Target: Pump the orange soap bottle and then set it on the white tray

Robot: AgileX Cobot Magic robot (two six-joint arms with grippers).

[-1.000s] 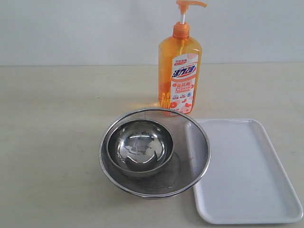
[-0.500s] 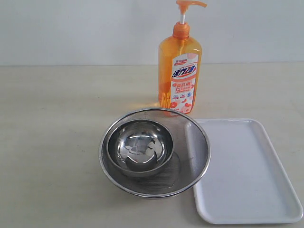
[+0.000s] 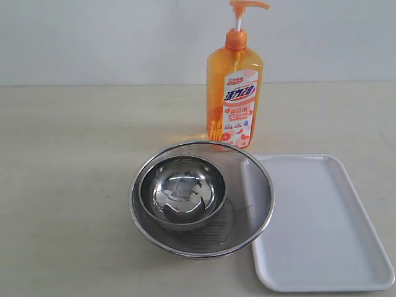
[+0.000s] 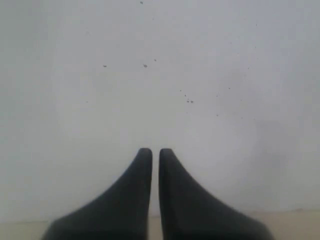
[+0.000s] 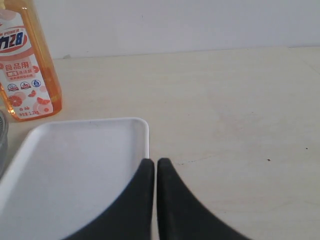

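The orange soap bottle (image 3: 234, 93) stands upright at the back of the table, its pump head raised on the white stem; its lower body also shows in the right wrist view (image 5: 27, 65). The white tray (image 3: 318, 223) lies flat at the front right, with nothing on it (image 5: 75, 165). Neither arm appears in the exterior view. My right gripper (image 5: 154, 161) is shut with nothing in it, short of the tray and well away from the bottle. My left gripper (image 4: 155, 150) is shut on nothing, facing a plain white wall.
A round steel mesh strainer (image 3: 250, 204) sits just left of the tray, overlapping its edge, with a shiny steel bowl (image 3: 182, 193) inside it. The beige tabletop (image 3: 68, 161) stretches to the left, and a white wall stands behind.
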